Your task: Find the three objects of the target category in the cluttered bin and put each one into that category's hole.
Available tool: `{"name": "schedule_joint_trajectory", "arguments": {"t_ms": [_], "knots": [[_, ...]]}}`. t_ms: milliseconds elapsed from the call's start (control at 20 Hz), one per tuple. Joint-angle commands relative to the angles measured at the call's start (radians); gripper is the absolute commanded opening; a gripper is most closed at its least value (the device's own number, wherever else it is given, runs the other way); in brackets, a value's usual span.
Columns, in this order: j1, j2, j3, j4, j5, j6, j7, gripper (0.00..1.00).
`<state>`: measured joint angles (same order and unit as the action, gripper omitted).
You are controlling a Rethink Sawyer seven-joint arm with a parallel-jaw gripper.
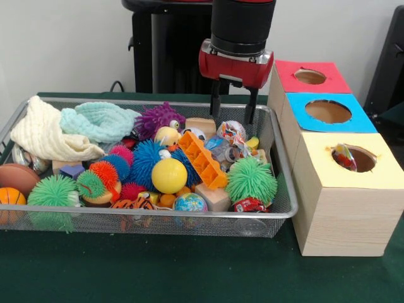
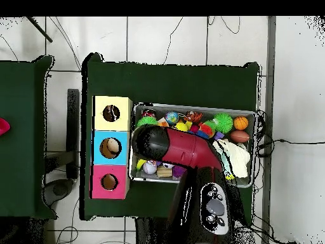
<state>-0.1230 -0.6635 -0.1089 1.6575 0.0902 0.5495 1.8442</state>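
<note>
Jaws apart and empty, hanging just above the far right end of the wire mesh bin (image 1: 278,211), fingertips down around rim level. Gripper (image 1: 233,110) sits pretty much right over a crumpled colourful plastic wrapper, with another scrap (image 1: 235,151) just below it in the front view (could be the same piece folded over, hard to say).

Looks like a pick about to happen, so: drop straight down, aim for a raised fold of the wrapper rather than a flat part, and close slowly so nothing else gets pinched. Orange plastic block (image 1: 202,159) lies just beside the wrapper, and the green spiky ball (image 1: 251,180) is near too, so best to stay on the far side of both.

Then lift high enough to clear the rim before swinging over to the yellow-surround hole (image 1: 353,158) on the pale wooden box (image 1: 344,218). Something colourful (image 1: 344,156) already showing inside that hole, so probably one down, two to go. Light wrapper may stick out, so centre it well over the hole before letting go.
</note>
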Motion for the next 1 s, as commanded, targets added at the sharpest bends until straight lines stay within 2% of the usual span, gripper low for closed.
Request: {"name": "schedule_joint_trajectory", "arguments": {"t_ms": [50,300,700,1000], "knots": [[-0.04,-0.006,0.111,0.088,-0.052,-0.041,0.007,1.0],[-0.042,0.002,0.117,0.117,-0.061,-0.078,0.034,1.0],[-0.062,0.054,0.143,0.148,-0.071,-0.154,0.052,1.0],[-0.075,0.082,0.163,0.202,-0.069,-0.208,0.071,1.0]]}}
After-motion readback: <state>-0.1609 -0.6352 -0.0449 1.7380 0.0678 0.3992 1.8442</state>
